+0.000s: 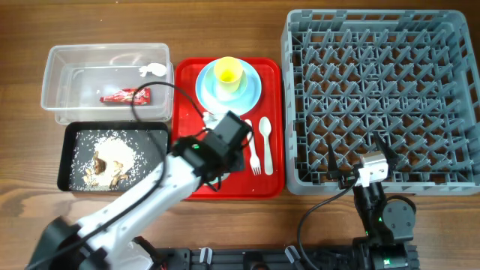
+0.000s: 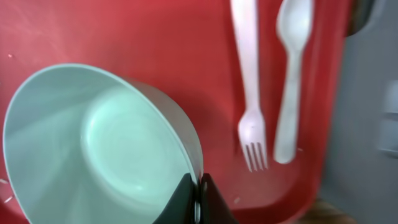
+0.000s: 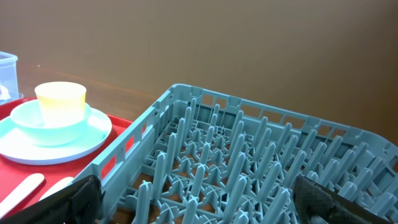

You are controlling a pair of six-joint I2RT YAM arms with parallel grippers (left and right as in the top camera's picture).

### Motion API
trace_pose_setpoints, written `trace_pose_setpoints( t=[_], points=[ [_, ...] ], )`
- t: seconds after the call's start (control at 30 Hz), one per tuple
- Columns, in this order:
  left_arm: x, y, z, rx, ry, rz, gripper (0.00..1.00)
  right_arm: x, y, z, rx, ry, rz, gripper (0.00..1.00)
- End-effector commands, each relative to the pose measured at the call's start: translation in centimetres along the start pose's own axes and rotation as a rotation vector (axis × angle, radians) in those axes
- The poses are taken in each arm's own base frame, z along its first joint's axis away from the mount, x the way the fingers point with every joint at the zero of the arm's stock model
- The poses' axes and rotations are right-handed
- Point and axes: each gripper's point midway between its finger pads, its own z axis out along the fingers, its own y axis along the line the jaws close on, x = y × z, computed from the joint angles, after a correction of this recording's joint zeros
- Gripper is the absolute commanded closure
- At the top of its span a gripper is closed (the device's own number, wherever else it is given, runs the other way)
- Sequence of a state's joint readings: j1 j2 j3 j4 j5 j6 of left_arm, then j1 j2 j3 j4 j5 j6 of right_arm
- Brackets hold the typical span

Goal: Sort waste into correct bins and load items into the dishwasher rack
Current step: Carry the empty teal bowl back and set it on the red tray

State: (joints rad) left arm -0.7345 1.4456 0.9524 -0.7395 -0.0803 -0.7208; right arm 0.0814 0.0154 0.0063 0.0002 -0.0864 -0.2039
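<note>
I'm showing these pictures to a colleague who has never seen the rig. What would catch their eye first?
The big grey dishwasher rack fills the right side of the overhead view, empty. Left of it, a bright red tray carries a yellow cup stacked on blue dishes at its far end. The left gripper pinches a pale-green bowl by its rim, with the tray beneath.

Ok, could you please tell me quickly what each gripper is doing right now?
Left gripper: closed on the rim of the round pale-green plastic bowl.
Right gripper: open, holding nothing.
</note>
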Motion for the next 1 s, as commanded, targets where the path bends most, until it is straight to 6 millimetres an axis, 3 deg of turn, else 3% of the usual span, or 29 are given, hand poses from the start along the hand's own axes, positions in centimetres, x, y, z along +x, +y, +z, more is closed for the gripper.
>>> trace_pose_setpoints(
  t=[0.0,0.5,0.67,0.73,0.8,0.87,0.97],
  points=[
    [-0.1,1.3,2.2,-0.112,0.002,-0.011,0.96,-0.2,0.1,0.0,-0.006,-0.011,-0.006,0.00],
    [-1.0,3.3,2.5,-0.225,-0.052,0.000,0.92,-0.2,0.1,0.0,-0.005,-0.010,-0.006,0.00],
    [-2.3,2.4,2.6,-0.189,-0.109,-0.013,0.87,-0.2,0.0,0.0,-0.005,-0.011,-0.006,0.00],
    [-3.3,2.3,1.9,-0.173,-0.132,-0.033,0.87,-0.2,0.0,0.0,-0.005,-0.011,-0.006,0.00],
    [-5.6,2.9,0.0,-0.160,-0.177,-0.091,0.79,-0.2,0.1,0.0,-0.005,-0.010,-0.006,0.00],
    [-7.1,3.8,-2.1,-0.140,-0.181,-0.153,0.96,-0.2,0.1,0.0,-0.006,-0.011,-0.006,0.00],
    [-7.5,5.2,-4.2,-0.089,-0.144,-0.234,0.96,-0.2,0.0,0.0,-0.005,-0.011,-0.006,0.00]
  ],
)
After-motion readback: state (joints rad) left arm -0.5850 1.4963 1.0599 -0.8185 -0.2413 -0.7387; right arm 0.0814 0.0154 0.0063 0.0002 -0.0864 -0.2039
